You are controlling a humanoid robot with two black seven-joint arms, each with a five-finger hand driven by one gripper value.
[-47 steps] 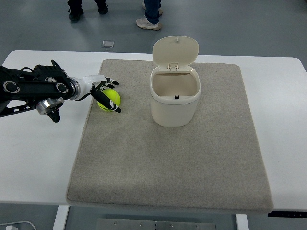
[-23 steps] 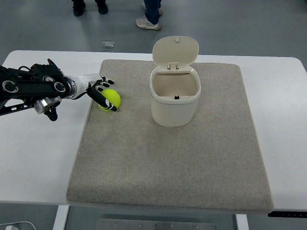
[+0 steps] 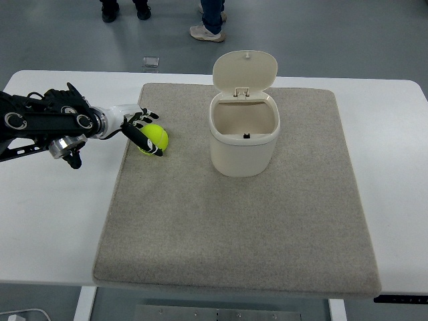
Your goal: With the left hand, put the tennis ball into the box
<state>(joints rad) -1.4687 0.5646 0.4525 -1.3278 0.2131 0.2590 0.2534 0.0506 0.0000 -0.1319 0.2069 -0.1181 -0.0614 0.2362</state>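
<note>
Sitting on the beige carpet-like mat (image 3: 234, 221), near its upper left corner, is a bright yellow-green tennis ball (image 3: 154, 139). The left hand (image 3: 138, 128), white at the palm with black fingers (image 3: 146, 146), is wrapped partly around the ball's left side: some fingers curl over the top and one dark digit runs along the bottom, touching it. The ball rests on the mat between the open fingers, not gripped. The black, jointed left arm (image 3: 43, 124) reaches in from the left edge across the white tabletop (image 3: 53, 214). Well apart to the right, at the mat's upper middle, stands a cream plastic box (image 3: 244, 137) with rounded corners, its hinged lid (image 3: 245, 69) flipped up and back, the inside open. Beyond the table's far edge, people's shoes (image 3: 206, 31) show on the grey floor (image 3: 334, 33).
</note>
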